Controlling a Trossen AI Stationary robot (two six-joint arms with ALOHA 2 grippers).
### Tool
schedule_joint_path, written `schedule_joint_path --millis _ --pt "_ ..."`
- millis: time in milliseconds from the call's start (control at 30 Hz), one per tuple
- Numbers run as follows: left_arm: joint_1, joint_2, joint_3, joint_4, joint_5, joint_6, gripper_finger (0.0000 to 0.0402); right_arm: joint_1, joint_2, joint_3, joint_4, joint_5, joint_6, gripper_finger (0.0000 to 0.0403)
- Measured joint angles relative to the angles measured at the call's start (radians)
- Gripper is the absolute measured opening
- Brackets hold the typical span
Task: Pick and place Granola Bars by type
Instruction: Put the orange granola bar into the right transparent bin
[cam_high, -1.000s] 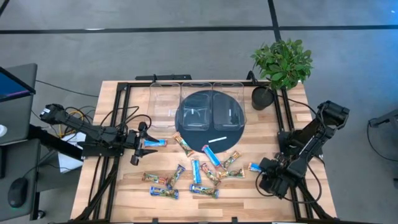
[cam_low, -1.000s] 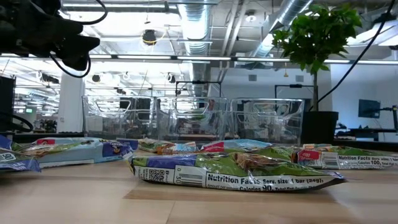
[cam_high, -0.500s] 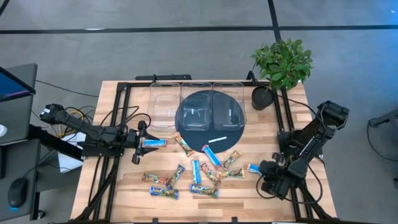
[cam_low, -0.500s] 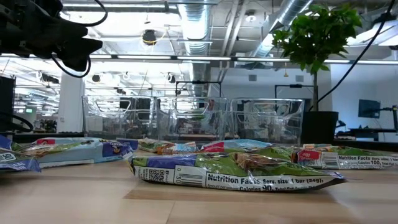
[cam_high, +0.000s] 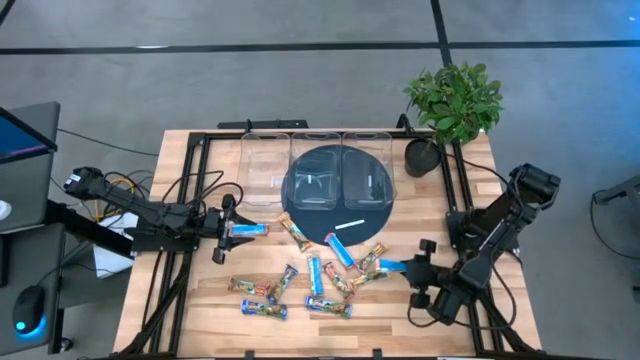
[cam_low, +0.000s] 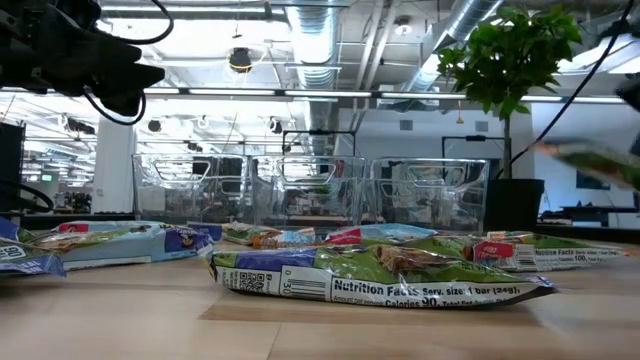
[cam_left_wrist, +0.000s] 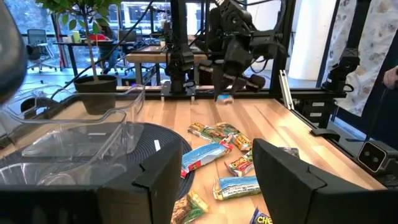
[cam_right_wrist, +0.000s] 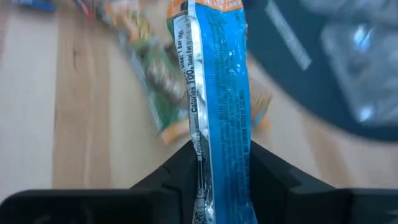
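- A bright blue bar (cam_right_wrist: 219, 93) is clamped between the jaws of the right gripper (cam_high: 412, 270), which is seen above the right part of the bench (cam_high: 180, 300), just right of the scattered bars.
- A second blue bar (cam_high: 247, 230) lies near the open jaws of the left gripper (cam_high: 228, 230), on the left side of the bench, beside the dark round mat (cam_high: 335, 190).
- The remaining granola bars (cam_high: 315, 285) are spread loosely over the front middle of the bench, some overlapping; one orange-brown bar (cam_high: 297, 233) is laid across the mat's edge.
- Three clear bins (cam_high: 315, 165) are lined up at the back, partly on the mat.
- A thin white strip (cam_high: 350, 224) is seen lying on the mat.
- A potted plant (cam_high: 452, 105) is placed at the back right corner.
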Motion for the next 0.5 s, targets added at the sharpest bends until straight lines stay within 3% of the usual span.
schedule_joint_path --millis 200,500 --pt "0.0 0.0 0.0 -0.002 -0.024 0.006 0.019 -0.132 -0.003 0.054 -0.065 0.261 -0.095 0.0102" --pt "0.0 0.0 0.0 -0.001 -0.042 0.006 0.019 -0.525 -0.019 0.165 -0.069 0.307 -0.116 0.0102"
